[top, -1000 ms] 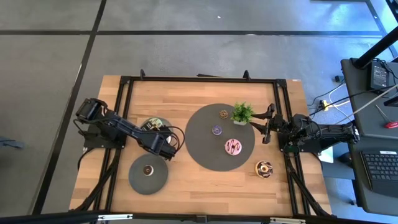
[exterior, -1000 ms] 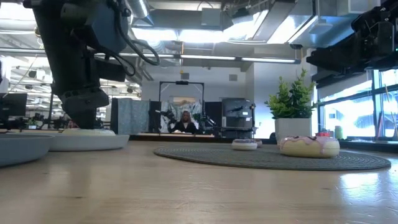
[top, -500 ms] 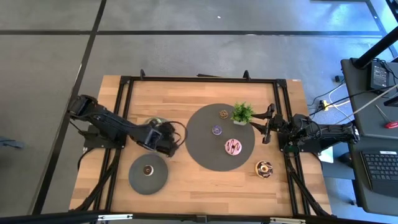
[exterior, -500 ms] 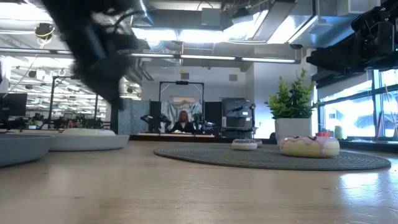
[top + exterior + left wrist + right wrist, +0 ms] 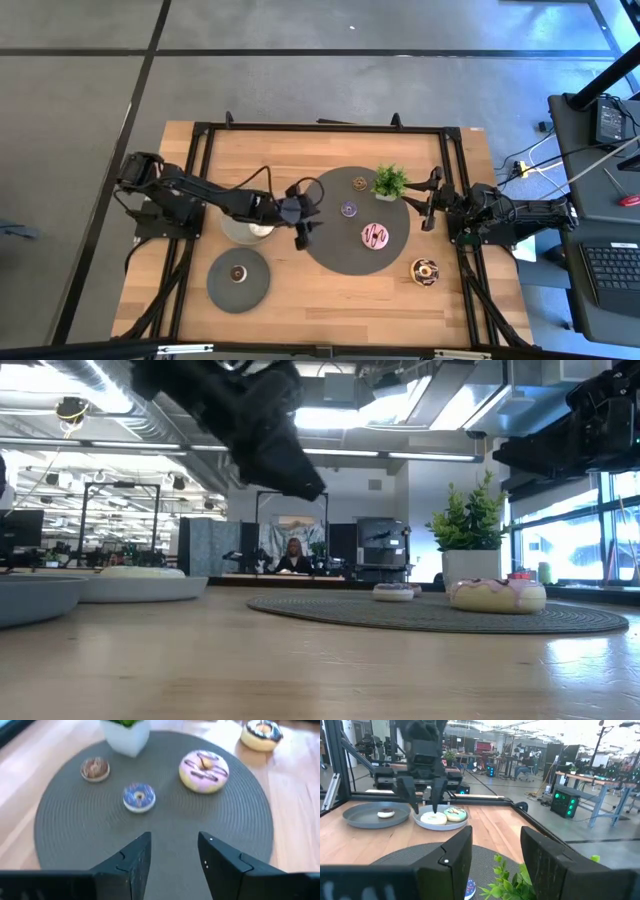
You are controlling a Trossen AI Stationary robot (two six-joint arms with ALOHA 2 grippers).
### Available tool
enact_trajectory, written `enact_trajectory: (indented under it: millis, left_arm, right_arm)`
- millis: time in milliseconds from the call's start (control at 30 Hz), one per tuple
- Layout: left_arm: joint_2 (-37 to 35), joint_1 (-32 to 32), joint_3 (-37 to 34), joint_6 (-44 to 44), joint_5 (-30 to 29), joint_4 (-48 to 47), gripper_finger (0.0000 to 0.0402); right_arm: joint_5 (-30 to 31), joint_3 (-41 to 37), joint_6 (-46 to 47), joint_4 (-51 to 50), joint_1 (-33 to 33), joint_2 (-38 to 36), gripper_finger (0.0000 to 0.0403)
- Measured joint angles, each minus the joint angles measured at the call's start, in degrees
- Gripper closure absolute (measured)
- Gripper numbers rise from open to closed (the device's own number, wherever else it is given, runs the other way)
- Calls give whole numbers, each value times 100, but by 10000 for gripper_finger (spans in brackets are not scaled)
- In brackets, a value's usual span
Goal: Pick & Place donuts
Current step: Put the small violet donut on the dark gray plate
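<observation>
A big dark round mat [image 5: 340, 250] holds a pink donut [image 5: 376, 236], a tiny purple donut [image 5: 349, 209] and a tiny brown donut [image 5: 359, 183]. A chocolate-sprinkled donut [image 5: 424, 270] lies on the table near the mat. A small pale plate [image 5: 442, 818] carries a cream donut and a pale-green donut. A grey plate [image 5: 238, 279] holds one tiny brown donut. My left gripper [image 5: 312, 215] hangs open and empty above the mat's left edge, slanting down toward the purple donut [image 5: 139, 797]. My right gripper [image 5: 432, 200] waits open at the right edge.
A small potted plant [image 5: 390, 182] stands on the mat's far right part, close to my right gripper. The black frame rails [image 5: 320, 127] run around the table. Bare wood lies along the near edge between the grey plate and the chocolate-sprinkled donut.
My left gripper has risen from beside the small pale plate and swung toward the table's right, over the mat's left edge. It has tipped from pointing steeply down to slanting forward. The donuts and plates have stayed put.
</observation>
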Motion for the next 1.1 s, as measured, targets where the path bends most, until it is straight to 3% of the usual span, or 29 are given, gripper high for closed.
enact_trajectory:
  millis: [500, 733, 833, 967, 1100]
  left_arm:
    - [101, 611, -1, 1079, 192, 174, 244]
    - [155, 991, -3, 669, 204, 682, 245]
    - [374, 1147, -7, 621, 257, 1114, 245]
    - [887, 1306, 28, 597, 969, 2049, 245]
    - [1477, 1323, 447, 685, 1195, 2140, 245]
  right_arm:
    - [136, 0, -14, 8, 0, 11, 234]
    - [140, 0, -324, 15, 0, 74, 234]
    - [140, 0, -467, 18, -1, 128, 234]
    - [140, 0, -469, 5, 0, 242, 234]
    - [140, 0, -456, 11, -2, 383, 234]
